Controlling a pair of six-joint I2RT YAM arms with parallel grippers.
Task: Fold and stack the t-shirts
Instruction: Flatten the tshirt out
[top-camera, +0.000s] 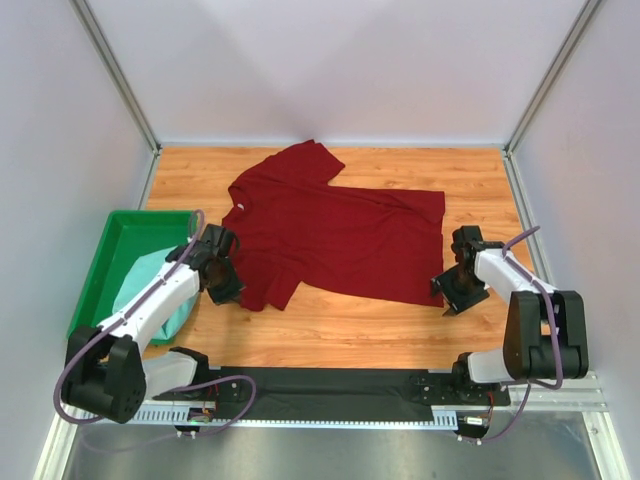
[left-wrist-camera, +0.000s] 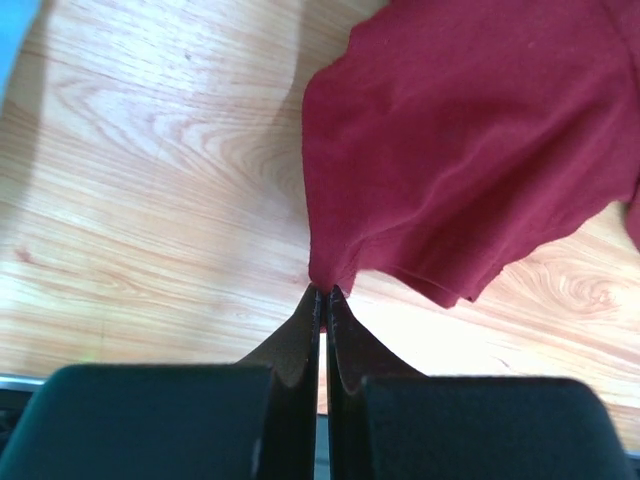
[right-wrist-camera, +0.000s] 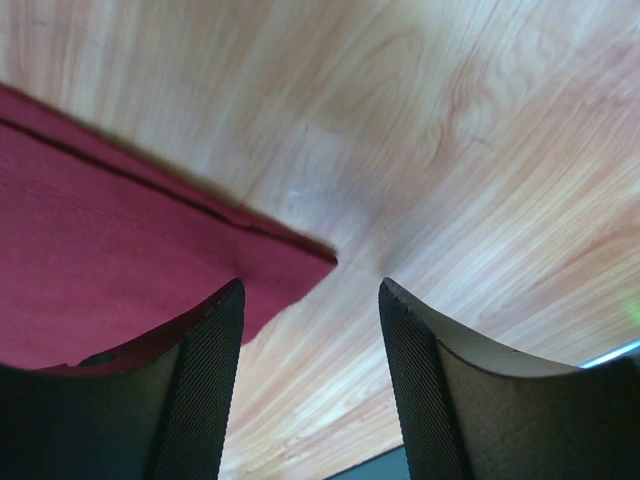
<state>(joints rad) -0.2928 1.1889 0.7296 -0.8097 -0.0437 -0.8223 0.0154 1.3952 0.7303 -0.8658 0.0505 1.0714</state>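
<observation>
The dark red t-shirt (top-camera: 340, 230) lies spread flat on the wooden table, collar to the left, hem to the right. My left gripper (top-camera: 226, 288) is shut on the near sleeve of the dark red t-shirt (left-wrist-camera: 470, 150), pinching a small tuck of cloth at its tips (left-wrist-camera: 325, 292). My right gripper (top-camera: 447, 300) is open just above the table at the shirt's near hem corner (right-wrist-camera: 300, 262), which lies beside its left finger (right-wrist-camera: 210, 370). The pale mint t-shirt (top-camera: 150, 290) lies crumpled in the green tray.
The bright green plastic tray (top-camera: 120, 235) stands at the left edge of the table. White enclosure walls close in the back and sides. A black strip runs along the near edge by the arm bases (top-camera: 330, 385).
</observation>
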